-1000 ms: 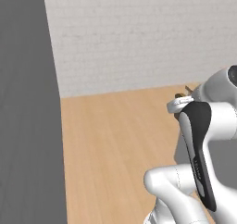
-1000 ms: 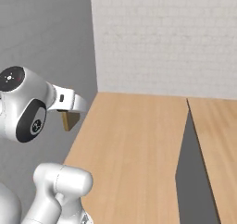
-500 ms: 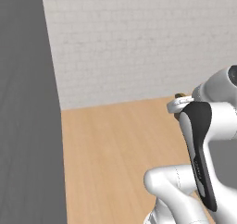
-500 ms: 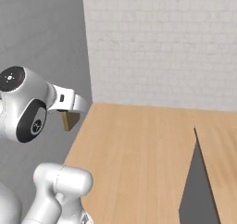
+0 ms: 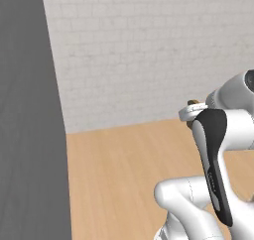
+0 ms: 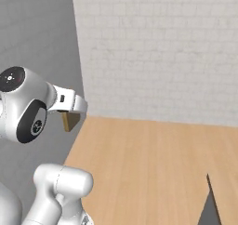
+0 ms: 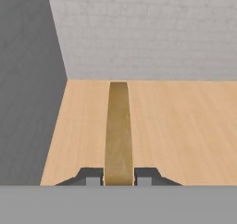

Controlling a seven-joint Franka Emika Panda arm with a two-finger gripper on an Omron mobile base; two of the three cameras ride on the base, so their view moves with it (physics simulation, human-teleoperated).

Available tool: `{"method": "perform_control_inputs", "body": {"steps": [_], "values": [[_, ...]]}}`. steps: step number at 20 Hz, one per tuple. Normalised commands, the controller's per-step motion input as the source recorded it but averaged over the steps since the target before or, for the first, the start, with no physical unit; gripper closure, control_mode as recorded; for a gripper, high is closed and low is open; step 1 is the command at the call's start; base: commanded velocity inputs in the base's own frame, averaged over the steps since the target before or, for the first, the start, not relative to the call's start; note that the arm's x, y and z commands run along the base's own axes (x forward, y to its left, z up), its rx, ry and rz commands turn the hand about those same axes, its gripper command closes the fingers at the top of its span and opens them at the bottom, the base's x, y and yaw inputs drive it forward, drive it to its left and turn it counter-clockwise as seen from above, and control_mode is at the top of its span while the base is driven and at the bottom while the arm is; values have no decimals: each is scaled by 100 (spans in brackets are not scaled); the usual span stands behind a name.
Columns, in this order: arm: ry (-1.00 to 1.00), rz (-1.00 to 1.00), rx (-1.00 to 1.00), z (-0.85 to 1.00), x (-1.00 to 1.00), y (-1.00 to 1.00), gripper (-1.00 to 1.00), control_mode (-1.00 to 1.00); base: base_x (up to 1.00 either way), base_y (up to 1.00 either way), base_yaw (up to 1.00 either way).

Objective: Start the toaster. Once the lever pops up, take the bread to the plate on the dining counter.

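The bread (image 7: 118, 130) is a thin tan-brown slice, seen edge-on in the hand view, running away from me between the two dark fingertips. My gripper (image 7: 118, 177) is shut on its near end. In the right base view the bread (image 6: 70, 121) hangs just under the white hand, high above the wood surface. From the left base view a small tan corner of the bread (image 5: 197, 103) peeks out beside the hand. The toaster, the plate and the dining counter are out of view.
A light-wood surface (image 5: 124, 174) stretches ahead to a white brick wall (image 6: 158, 52). A tall flat grey panel (image 5: 30, 115) stands along the left side. A dark wedge (image 6: 211, 210) cuts into the wood at the lower right of the right base view.
The whole picture has shifted, so the base has moved: the dark strip has slid right and down to a small wedge. The arm's pose and its grip on the bread are unchanged.
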Motion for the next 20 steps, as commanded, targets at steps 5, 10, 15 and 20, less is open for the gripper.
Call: {"method": "perform_control_inputs", "body": {"steps": [5, 10, 15, 20], "values": [[0, 0, 0, 0, 0, 0, 100, 100, 100, 0, 0], [0, 0, 0, 0, 0, 0, 100, 100, 100, 0, 0], [0, 0, 0, 0, 0, 0, 100, 100, 100, 0, -4], [0, 0, 0, 0, 0, 0, 100, 100, 79, 0, -54]]}}
